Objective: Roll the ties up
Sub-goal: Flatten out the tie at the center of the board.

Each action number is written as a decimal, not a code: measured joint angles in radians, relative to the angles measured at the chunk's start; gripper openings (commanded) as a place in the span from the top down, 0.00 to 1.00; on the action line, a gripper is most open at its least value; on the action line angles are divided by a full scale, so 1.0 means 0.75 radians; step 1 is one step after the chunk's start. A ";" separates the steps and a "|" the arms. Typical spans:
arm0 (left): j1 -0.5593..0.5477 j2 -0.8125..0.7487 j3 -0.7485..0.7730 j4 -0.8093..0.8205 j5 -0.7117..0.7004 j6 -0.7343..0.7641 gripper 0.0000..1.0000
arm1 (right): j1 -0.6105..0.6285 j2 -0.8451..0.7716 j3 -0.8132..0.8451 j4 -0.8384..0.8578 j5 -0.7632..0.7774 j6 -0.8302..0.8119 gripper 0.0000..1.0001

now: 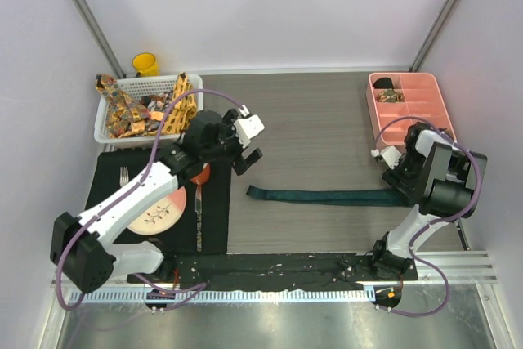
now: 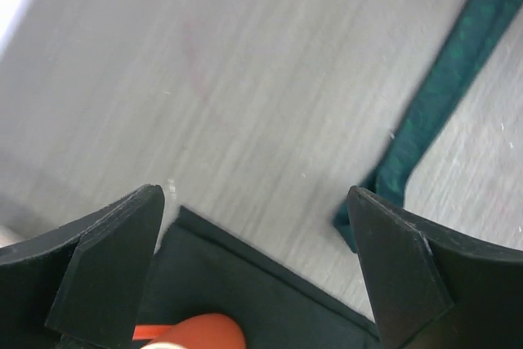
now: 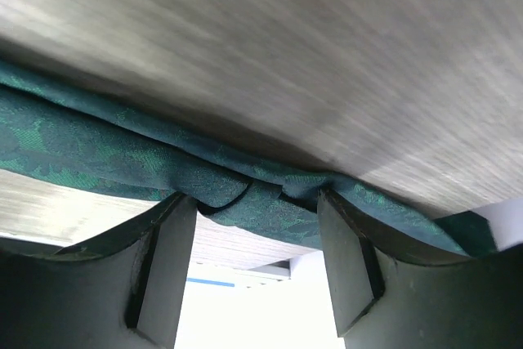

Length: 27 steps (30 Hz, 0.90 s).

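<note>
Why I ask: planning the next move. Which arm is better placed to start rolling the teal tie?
Right, likely: the right gripper is opening around the teal tie at one end; the left gripper hangs open over the placemat, touching nothing.

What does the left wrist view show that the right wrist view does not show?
Only the left wrist: the left gripper open and empty, the black placemat below it, and the free end of the teal tie. Only the right wrist: the right gripper with that tie bunched between its fingers. Both: the tie and the grey table.
</note>
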 measured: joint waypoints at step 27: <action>0.001 -0.008 0.038 0.105 0.089 -0.249 0.00 | -0.044 -0.584 0.377 -0.022 -0.405 0.132 0.02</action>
